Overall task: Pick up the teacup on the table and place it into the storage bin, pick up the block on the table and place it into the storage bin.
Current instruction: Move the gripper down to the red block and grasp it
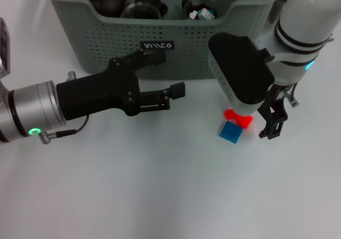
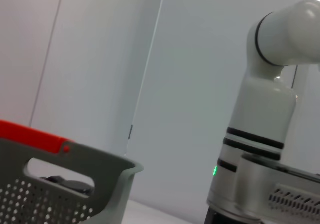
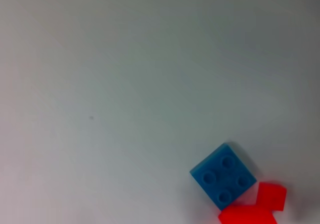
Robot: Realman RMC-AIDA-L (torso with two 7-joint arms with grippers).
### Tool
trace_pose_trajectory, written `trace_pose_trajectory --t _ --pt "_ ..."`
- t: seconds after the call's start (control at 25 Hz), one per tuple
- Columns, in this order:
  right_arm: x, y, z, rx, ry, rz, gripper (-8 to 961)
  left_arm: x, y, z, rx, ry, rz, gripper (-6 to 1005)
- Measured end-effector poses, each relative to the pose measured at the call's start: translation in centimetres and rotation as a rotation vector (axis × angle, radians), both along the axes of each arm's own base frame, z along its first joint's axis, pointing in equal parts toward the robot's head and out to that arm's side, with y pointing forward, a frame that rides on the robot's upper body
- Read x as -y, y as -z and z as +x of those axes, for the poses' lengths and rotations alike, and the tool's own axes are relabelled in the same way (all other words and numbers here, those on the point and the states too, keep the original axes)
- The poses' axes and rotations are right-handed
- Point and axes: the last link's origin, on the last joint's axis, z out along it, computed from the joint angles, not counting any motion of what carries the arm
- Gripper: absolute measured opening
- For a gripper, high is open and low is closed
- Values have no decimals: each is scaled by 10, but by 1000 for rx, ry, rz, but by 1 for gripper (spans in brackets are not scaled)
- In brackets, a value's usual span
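The left arm reaches in from the left edge of the head view, a silver cuff with a green light leading to the black left gripper (image 1: 169, 74). Its 2 fingers are spread apart with nothing between them: the upper finger (image 1: 152, 57) lies in front of the wall of the storage bin (image 1: 101, 49) beside the black label (image 1: 157, 46), and the lower finger (image 1: 173, 92) hangs over the white table (image 1: 160, 185) just in front of the bin.

The grey-green bin runs along the far side of the table. Inside it sit dark round objects (image 1: 128, 1) and a small cluster of white and teal pieces (image 1: 201, 14); no teacup can be made out for certain. In the left wrist view, the bin's rim and handle slot (image 2: 65, 171) fill the lower corner, with a red strip (image 2: 30, 134) along its far edge and the white right arm (image 2: 265, 134) beyond.

Right of centre, a blue studded block (image 1: 230, 131) rests on the table, touching a red block (image 1: 238, 118) on its far side. The right wrist view shows the blue block (image 3: 223, 175) with 4 studs and the red one (image 3: 255, 206) against its corner.

The right gripper (image 1: 272, 119) hangs just beside these blocks, to their right, under the white forearm. Whether it is spread or closed cannot be told.
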Motion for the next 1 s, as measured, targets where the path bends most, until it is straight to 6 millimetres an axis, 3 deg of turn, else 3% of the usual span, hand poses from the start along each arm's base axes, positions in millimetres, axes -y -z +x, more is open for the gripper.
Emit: trace_pose_trajectory --t 1.0 --pt "-3 11 12 -17 -90 -60 884 -4 -4 -15 -29 -87 51 948"
